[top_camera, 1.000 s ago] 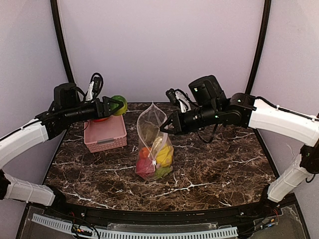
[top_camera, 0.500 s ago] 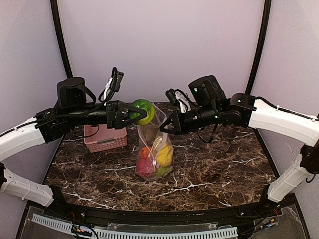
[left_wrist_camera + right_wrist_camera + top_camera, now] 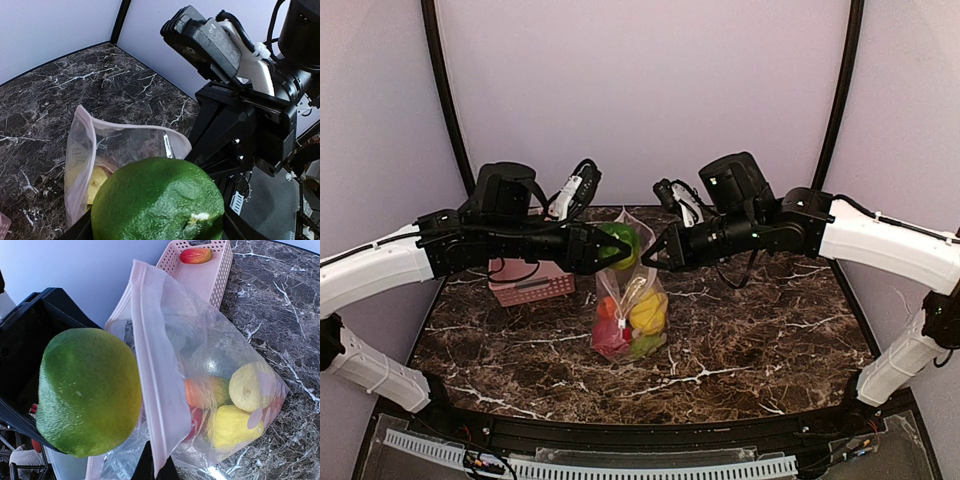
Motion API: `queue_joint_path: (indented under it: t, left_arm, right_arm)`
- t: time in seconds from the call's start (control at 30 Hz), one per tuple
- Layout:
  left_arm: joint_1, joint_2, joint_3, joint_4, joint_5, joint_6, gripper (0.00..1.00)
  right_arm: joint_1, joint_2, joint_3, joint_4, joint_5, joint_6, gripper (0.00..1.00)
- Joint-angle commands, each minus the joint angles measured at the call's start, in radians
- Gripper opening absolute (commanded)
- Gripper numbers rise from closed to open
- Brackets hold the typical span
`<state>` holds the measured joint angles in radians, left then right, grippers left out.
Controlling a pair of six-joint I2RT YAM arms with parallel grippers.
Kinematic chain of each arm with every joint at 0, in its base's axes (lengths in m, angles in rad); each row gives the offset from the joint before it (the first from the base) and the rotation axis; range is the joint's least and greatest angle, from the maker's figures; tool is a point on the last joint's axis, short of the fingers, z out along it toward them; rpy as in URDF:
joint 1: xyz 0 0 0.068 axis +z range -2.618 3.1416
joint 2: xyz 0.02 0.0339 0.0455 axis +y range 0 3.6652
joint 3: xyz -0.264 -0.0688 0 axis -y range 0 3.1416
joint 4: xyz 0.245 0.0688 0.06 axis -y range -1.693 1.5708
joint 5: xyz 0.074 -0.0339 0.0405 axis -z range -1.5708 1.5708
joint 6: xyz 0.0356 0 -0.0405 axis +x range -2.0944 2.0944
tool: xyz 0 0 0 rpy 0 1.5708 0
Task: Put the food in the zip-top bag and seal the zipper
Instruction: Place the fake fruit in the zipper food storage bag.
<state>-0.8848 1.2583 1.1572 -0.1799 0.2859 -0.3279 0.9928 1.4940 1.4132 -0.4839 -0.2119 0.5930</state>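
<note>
The zip-top bag [image 3: 632, 300] stands upright mid-table, mouth open, with yellow [image 3: 648, 312], red [image 3: 610, 335] and orange food inside. My right gripper [image 3: 651, 258] is shut on the bag's upper right edge, pinching the pink zipper strip [image 3: 156, 390] and holding the mouth up. My left gripper [image 3: 620, 246] is shut on a round green fruit [image 3: 617, 243] and holds it right at the bag's open mouth [image 3: 125, 142]. The fruit fills the low part of the left wrist view [image 3: 157, 200]. It sits beside the strip in the right wrist view [image 3: 90, 390].
A pink slotted basket [image 3: 530, 288] stands left of the bag, partly under my left arm. It holds one red-orange fruit [image 3: 196, 255]. The marble tabletop [image 3: 760, 330] extends around the bag. Purple walls close the back and sides.
My left arm has swung right from above the basket, carrying the green fruit to the bag's mouth. The right gripper and the bag have stayed in place.
</note>
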Motion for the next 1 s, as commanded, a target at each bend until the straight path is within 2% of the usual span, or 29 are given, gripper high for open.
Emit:
queue_joint_path:
  t: [0.0, 0.33, 0.73, 0.97]
  left_arm:
    - [-0.013, 0.017, 0.080, -0.129, -0.101, 0.070, 0.65]
    - [-0.053, 0.091, 0.191, -0.300, -0.246, 0.136, 0.70]
    - [-0.064, 0.126, 0.223, -0.354, -0.314, 0.144, 0.82]
    - [-0.064, 0.125, 0.226, -0.353, -0.317, 0.143, 0.85]
  right_arm:
    - [-0.002, -0.014, 0.001, 0.029, -0.002, -0.001, 0.00]
    - [-0.002, 0.006, 0.020, 0.021, -0.007, -0.008, 0.00]
    - [-0.002, 0.015, 0.022, 0.020, -0.005, -0.009, 0.00]
    - [-0.002, 0.021, 0.024, 0.019, -0.005, -0.010, 0.00]
